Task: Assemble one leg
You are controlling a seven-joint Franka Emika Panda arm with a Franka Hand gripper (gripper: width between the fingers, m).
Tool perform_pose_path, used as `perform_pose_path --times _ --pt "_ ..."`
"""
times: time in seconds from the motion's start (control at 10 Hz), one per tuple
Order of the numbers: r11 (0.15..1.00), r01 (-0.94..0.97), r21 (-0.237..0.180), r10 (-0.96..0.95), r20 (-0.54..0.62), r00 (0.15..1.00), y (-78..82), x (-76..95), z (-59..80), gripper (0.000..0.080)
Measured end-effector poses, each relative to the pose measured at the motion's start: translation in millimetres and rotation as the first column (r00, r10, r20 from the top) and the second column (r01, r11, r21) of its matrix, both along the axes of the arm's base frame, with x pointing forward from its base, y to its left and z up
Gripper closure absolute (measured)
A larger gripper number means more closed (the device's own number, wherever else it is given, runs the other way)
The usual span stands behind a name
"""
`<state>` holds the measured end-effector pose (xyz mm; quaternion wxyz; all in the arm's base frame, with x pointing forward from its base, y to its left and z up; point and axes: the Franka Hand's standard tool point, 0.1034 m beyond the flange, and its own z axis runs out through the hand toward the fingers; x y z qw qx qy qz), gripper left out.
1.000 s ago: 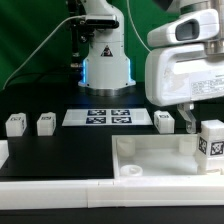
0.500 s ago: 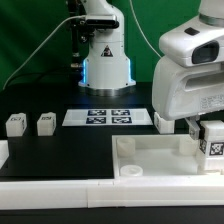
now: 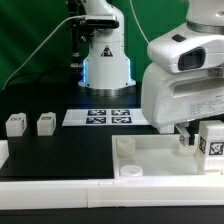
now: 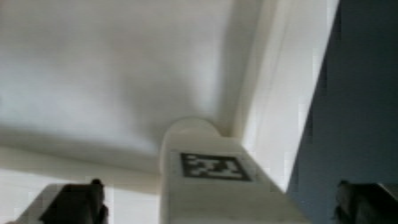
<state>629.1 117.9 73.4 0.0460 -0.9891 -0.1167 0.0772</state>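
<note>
The hand (image 3: 186, 137), fingers (image 4: 71, 203) spread and grasping nothing, hangs over the tabletop's (image 3: 150, 160) near corner at the exterior view's right, the upright leg (image 3: 212, 142) just right of it and, by the wrist view, between the fingers.

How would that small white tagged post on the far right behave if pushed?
The leg looks like hard moulded plastic, so probably stiff. It is small beside the tabletop, so likely light. Standing upright, it might tip.

A robotics lab: green backdrop (image 3: 30, 30), black table (image 3: 60, 150), cabled arm base (image 3: 107, 58), tagged marker board (image 3: 110, 116) at its six o'clock.
</note>
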Motion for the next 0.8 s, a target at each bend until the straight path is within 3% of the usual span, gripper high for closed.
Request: perform_pose_path --times 0.2,0.4,0.5,0.6,0.8 --pt "1.000 0.004 0.001 -0.004 0.007 1.000 -1.4 1.9 -1.5 0.0150" --pt "0.999 0.045 -0.005 -0.045 0.004 0.999 -1.3 1.7 -1.8 0.0383" --pt "0.999 0.047 -0.006 -0.047 0.003 0.999 -1.4 1.6 -1.9 0.0383" --pt "0.993 0.120 -0.016 -0.120 -0.002 0.993 -0.8 1.5 -1.9 0.0508" --pt "0.939 0.339 -0.054 -0.340 -0.012 0.940 0.6 1.2 -2.1 0.0507"
